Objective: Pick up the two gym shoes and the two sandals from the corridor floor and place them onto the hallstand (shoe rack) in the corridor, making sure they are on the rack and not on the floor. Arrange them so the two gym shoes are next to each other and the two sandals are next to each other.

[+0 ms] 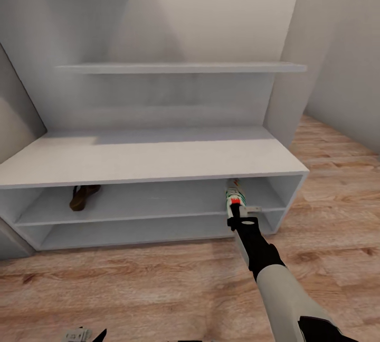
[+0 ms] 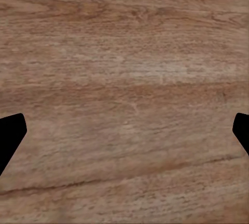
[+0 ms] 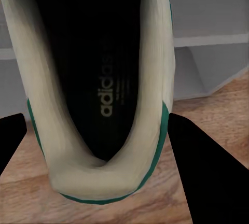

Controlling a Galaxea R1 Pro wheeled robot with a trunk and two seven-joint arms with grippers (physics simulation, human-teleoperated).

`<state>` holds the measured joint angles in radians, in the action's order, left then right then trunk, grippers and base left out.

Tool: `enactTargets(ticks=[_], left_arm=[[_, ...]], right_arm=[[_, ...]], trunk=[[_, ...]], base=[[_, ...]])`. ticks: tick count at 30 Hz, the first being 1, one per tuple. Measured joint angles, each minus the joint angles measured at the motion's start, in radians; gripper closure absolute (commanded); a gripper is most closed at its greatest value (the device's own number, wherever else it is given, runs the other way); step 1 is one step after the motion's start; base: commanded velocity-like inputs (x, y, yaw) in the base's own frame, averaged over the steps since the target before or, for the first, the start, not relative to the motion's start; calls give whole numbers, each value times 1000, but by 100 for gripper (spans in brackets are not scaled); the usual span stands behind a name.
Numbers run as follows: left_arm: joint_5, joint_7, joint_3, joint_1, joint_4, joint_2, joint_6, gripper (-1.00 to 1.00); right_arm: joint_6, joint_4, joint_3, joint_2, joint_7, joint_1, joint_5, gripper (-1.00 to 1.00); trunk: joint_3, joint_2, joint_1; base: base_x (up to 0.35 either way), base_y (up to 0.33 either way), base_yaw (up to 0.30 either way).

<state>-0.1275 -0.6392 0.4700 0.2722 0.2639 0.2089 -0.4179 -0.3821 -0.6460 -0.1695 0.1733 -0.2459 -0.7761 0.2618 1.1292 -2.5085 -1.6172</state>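
Head view first: pale grey hallstand with a wide bench surface, two low open shelves beneath it and a floating shelf above, standing on the light wood-plank corridor floor. One brown sandal lies on the upper open shelf toward the left. The right arm reaches forward, and its right hand holds a gym shoe, white with green and red-orange marks, toe pointing into the right part of that same shelf, at its front edge. Left wrist view: bare wood floor, with the two dark fingertips of the left hand at the picture's edges, spread wide and holding nothing. Right wrist view: the trainer seen from above its opening, dark insole with printed lettering, cream lining and green trim; dark fingers flank its heel, closed on the shoe, with grey shelf boards and floor beyond. Judged from this, the step in hand is setting this gym shoe on the rack. The next move calls for pushing it fully onto the shelf board, then letting go, leaving room beside it for its partner and for the second sandal next to the first.
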Motion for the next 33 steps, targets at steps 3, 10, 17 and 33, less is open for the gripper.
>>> enactTargets(ticks=[3,10,17,33], left_arm=[[0,0,0,0,0,0,0,-100],[0,0,1,0,0,0,0,-100],[0,0,2,0,1,0,0,-100],[1,2,3,0,1,1,0,-100]], right_arm=[[0,0,0,0,0,0,0,100],[-1,0,0,0,0,0,0,100],[-1,0,0,0,-9,0,0,100],[0,3,1,0,-13,0,-2,100]], trunk=[[0,0,0],[0,0,0],[0,0,0],[0,0,0]], base=[[221,-114,0],[196,-131,0],[54,-23,0],[165,-40,0]])
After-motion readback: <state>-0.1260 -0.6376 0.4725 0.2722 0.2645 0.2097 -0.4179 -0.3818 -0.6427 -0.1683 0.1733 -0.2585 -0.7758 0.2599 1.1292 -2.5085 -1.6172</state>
